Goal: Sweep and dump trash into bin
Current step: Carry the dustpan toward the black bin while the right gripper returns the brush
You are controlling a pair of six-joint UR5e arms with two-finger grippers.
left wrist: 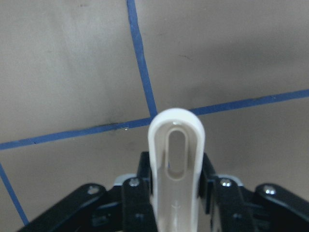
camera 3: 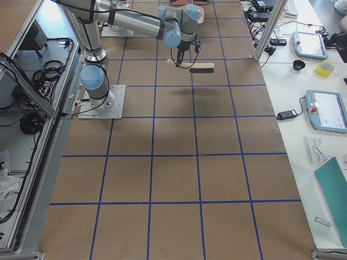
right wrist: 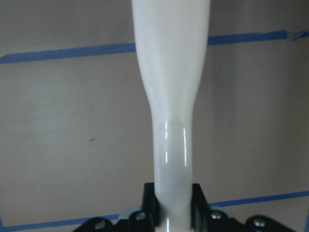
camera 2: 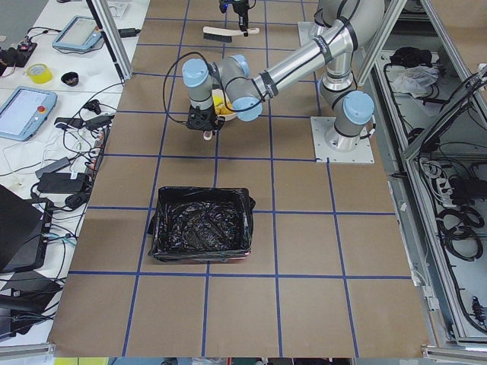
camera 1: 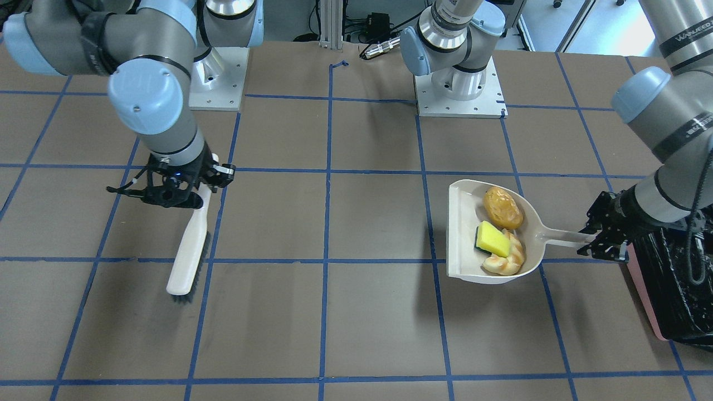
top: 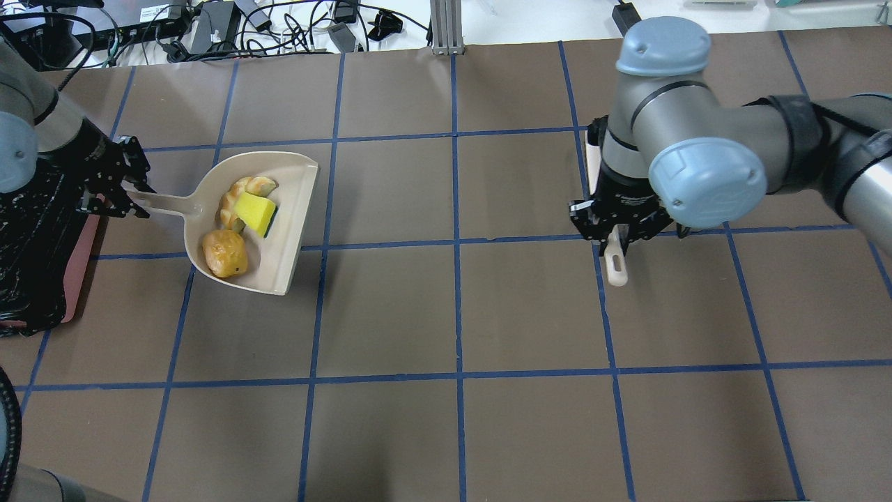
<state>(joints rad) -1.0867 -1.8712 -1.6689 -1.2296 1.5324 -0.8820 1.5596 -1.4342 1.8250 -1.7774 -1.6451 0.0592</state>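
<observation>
Gripping at brown blue-taped table [top: 453, 314] | left gripper [top: 132, 201] clamps dustpan [top: 296, 209] | right gripper [top: 613, 233] clamps brush [camera 1: 188, 256]

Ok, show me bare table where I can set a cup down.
Bare: the middle squares of the brown table between the beige plastic dustpan and the white-handled brush. Crowded: the end where the dustpan, left gripper and black-bagged pink bin bunch.

Trash [camera 1: 493, 238] in dustpan [camera 1: 462, 234] near bin [camera 1: 668, 289]
</observation>
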